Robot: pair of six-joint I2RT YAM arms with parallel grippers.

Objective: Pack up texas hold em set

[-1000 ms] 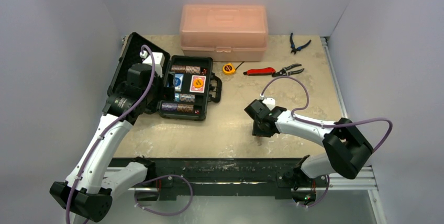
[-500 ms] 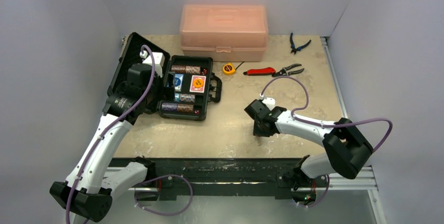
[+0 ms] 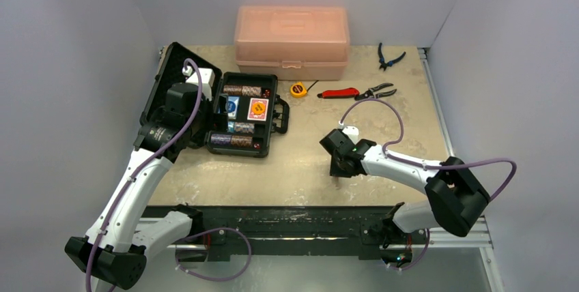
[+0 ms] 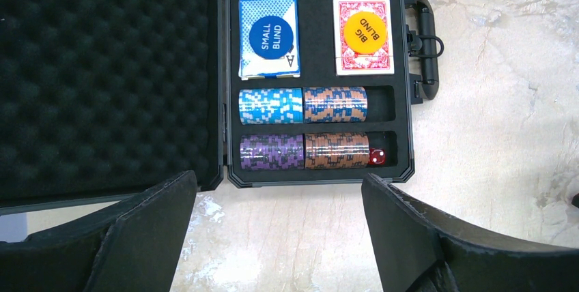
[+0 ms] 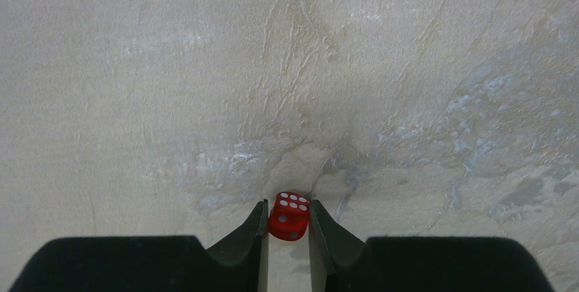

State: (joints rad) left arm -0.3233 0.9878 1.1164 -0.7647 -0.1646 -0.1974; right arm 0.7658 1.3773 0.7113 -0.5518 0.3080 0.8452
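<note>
The black briefcase (image 3: 273, 135) of the texas hold em set lies open at the left, its foam lid (image 4: 102, 67) folded back. Inside it are chip stacks (image 4: 304, 151), a blue deck under a blue disc (image 4: 268, 36), a red deck under a yellow disc (image 4: 362, 33) and red dice (image 4: 377, 157). My left gripper (image 4: 280, 203) hovers open over the case's near edge, nothing between its fingers. My right gripper (image 5: 287, 220) is shut on another red die (image 5: 289, 215) just above the table, right of the case (image 3: 339, 172).
A translucent pink box (image 3: 292, 41) stands at the back. A yellow tape measure (image 3: 297, 89), a red-handled tool (image 3: 339, 93), pliers (image 3: 377, 91) and blue-handled cutters (image 3: 388, 56) lie behind my right arm. Bare tabletop (image 3: 300, 162) separates the case from my right gripper.
My right gripper's jaws have closed on the red die and the arm has shifted slightly. The left arm has not moved.
</note>
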